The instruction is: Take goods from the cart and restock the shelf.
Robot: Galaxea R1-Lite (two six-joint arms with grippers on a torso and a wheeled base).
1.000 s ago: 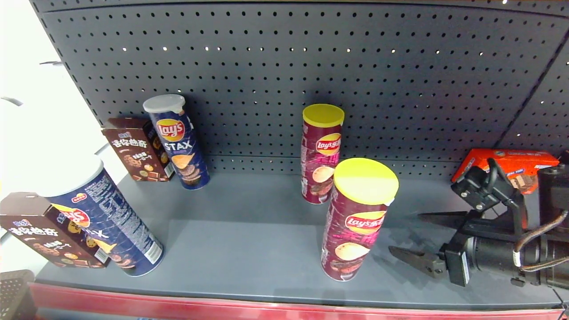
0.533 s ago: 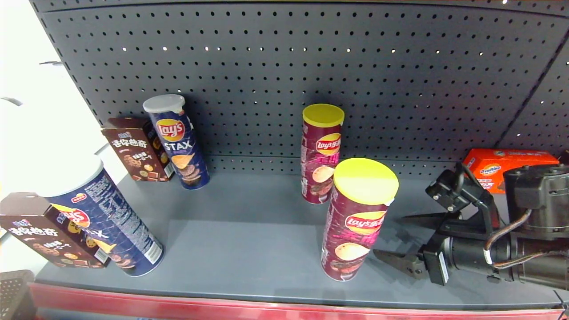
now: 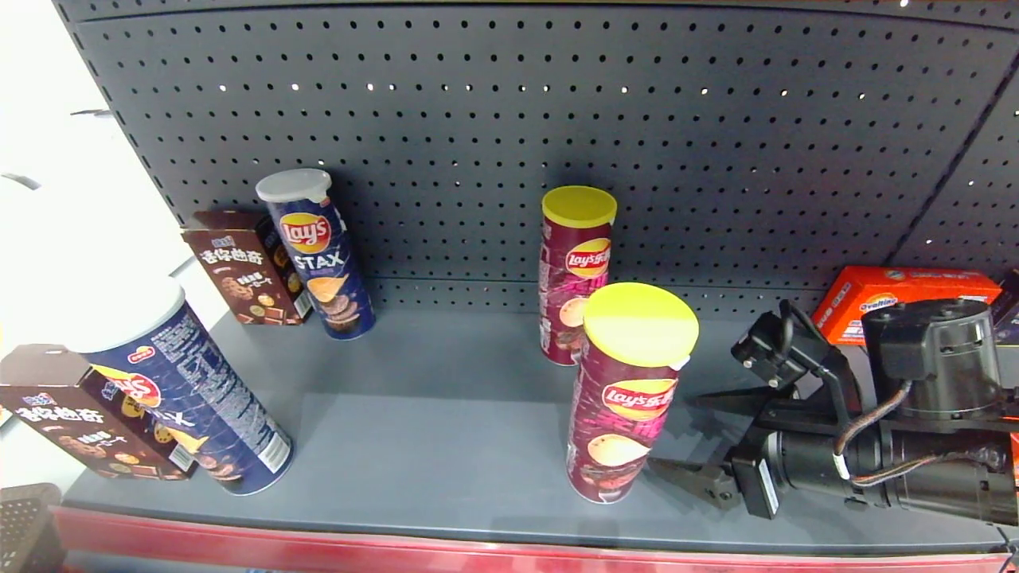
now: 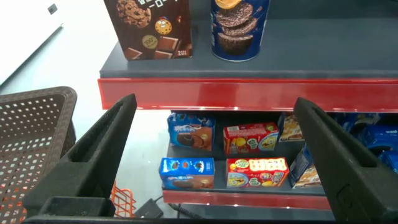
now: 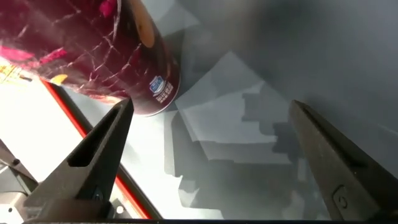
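**Maroon can stands just off the right jaws, not between them**

Shelf (image 3: pixel 446 430): grey deck with a red lip (image 4: pixel 249 93) along the front and a pegboard (image 3: pixel 557 119) behind. There is broad bare deck between the big blue can (image 3: pixel 191 398) at front left and the front maroon can (image 3: pixel 625 406).

The front maroon can is upright, yellow-lidded and close to the red lip. The rear maroon can (image 3: pixel 575 278) is straight behind it, near the pegboard.

Right gripper (image 3: pixel 677 434) lies low over the deck, spread wide and holding nothing. The can's base sits just past its nearer fingertip (image 5: pixel 124 109), outside the gap (contact can't be judged). Bare deck shows between the two fingers.

Left gripper (image 4: pixel 214 102) is below the lip, also wide apart and empty, with a brown basket (image 4: pixel 31 130) beside it.

Smaller stock: a second blue can (image 3: pixel 318 255) and brown boxes (image 3: pixel 243 267) at left, and an orange box (image 3: pixel 899 298) at rear right, behind the right arm.
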